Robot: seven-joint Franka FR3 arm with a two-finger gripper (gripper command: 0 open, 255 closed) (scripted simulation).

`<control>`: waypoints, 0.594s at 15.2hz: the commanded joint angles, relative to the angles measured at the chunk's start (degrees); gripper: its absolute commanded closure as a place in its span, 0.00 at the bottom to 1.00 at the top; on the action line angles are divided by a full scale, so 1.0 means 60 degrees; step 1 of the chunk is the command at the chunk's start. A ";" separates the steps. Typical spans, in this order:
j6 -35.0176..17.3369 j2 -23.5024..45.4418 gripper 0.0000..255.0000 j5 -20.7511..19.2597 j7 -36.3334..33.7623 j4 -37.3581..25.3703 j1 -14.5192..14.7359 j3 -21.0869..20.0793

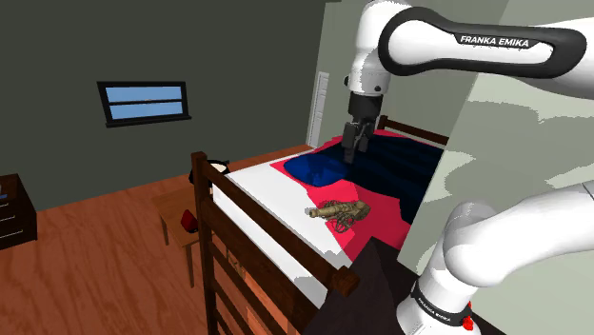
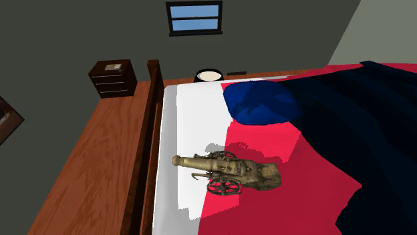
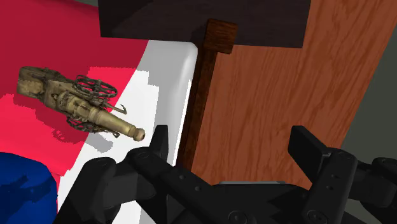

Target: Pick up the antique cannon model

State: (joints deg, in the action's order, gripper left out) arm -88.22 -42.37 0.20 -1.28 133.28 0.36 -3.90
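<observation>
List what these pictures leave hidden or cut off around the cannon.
- Cannon: far wheel, second exterior view, mostly behind barrel and carriage.
- Blue pillow: wrist view, cut off by the picture's edge and the hand.
- Round pale thing beyond the bed: second exterior view, lower part behind the mattress; cannot tell what it is.

This is a bedroom in a home. A bed [image 1: 262, 205] with a dark wooden frame [image 2: 151, 133] carries a white sheet [image 2: 177, 153], a red blanket [image 2: 267, 143], a blue pillow [image 2: 262, 103] and a dark blue cover [image 2: 364, 107]. A dark dresser [image 2: 113, 78] stands on the wooden floor [image 2: 93, 173] near the bed's far end. A small window [image 2: 194, 17] is set in the dark far wall. A white door [image 1: 321, 103] stands beyond the bed in the shoulder view.
</observation>
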 commanded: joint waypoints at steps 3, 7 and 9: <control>-0.0545 -0.0168 0.00 -0.0240 0.0827 0.0631 0.0073 0.0400; -0.1704 -0.0253 0.00 -0.0762 0.2464 0.1699 0.0178 0.1256; -0.2324 -0.0155 0.00 -0.1030 0.3281 0.2129 0.0209 0.1708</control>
State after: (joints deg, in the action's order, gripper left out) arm -100.07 -43.74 -5.02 15.51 144.81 1.56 4.81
